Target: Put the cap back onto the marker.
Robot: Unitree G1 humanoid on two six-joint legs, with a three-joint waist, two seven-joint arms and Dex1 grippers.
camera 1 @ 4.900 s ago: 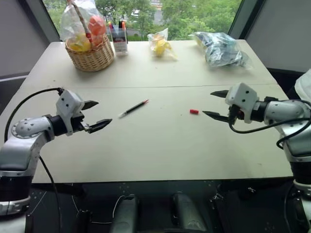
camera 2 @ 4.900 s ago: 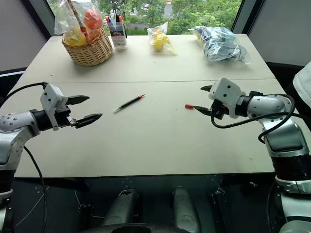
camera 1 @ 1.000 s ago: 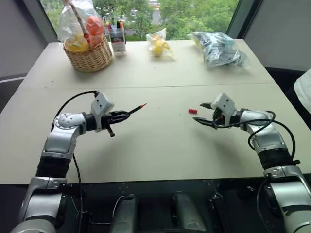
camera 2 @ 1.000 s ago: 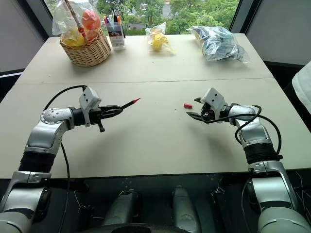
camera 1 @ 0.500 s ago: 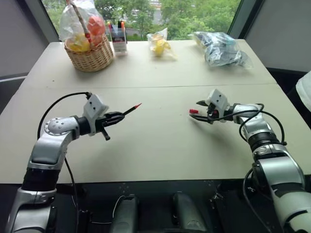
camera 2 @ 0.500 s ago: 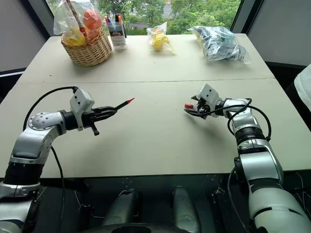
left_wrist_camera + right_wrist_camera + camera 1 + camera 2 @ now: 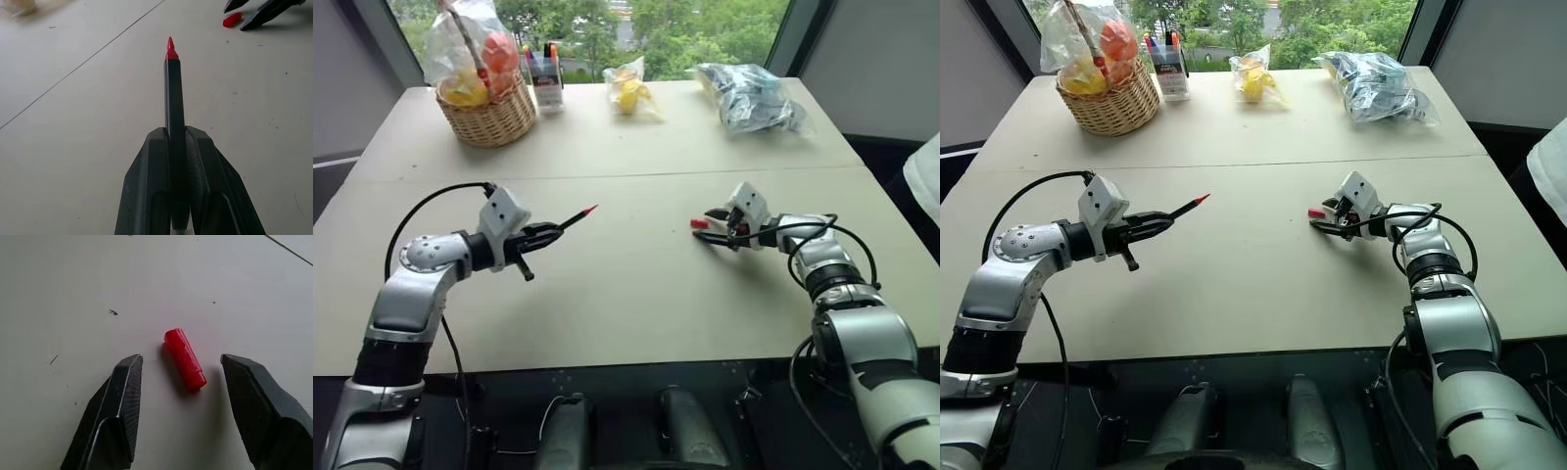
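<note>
Left eye view, marker: we are holding the marker (image 7: 570,217) in our left gripper (image 7: 546,234) at centre left of the frame, jaws pinching its black barrel, red tip aiming toward upper right, lifted off the table (image 7: 626,294).
Left eye view, cap: the cap (image 7: 699,223) is lying on the table right of centre, just at the tips of our right gripper (image 7: 713,226).
Left eye view, surroundings: a basket (image 7: 489,117) of wrapped fruit, a pack of coloured pens (image 7: 545,78), a yellow packet (image 7: 628,93) and a clear bag (image 7: 751,98) are sitting along the top edge, well apart from our work; nothing is standing between marker and cap.
Right eye view: we are seeing the same layout, the cap touching the table beside the right fingertips.
Left wrist view: our fingers (image 7: 151,196) are pressing on the marker from both sides, its red tip pointing away.
Right wrist view: our jaws are spread, one finger (image 7: 120,396) on each side of the cap (image 7: 184,359), neither touching it.
Risk, cap: we are judging that the cap, lying slanted between the jaws, could roll or squirt out as they close.
Risk, joining: a crooked grip on so small a piece could leave its open end hidden or misaligned with the tip.
</note>
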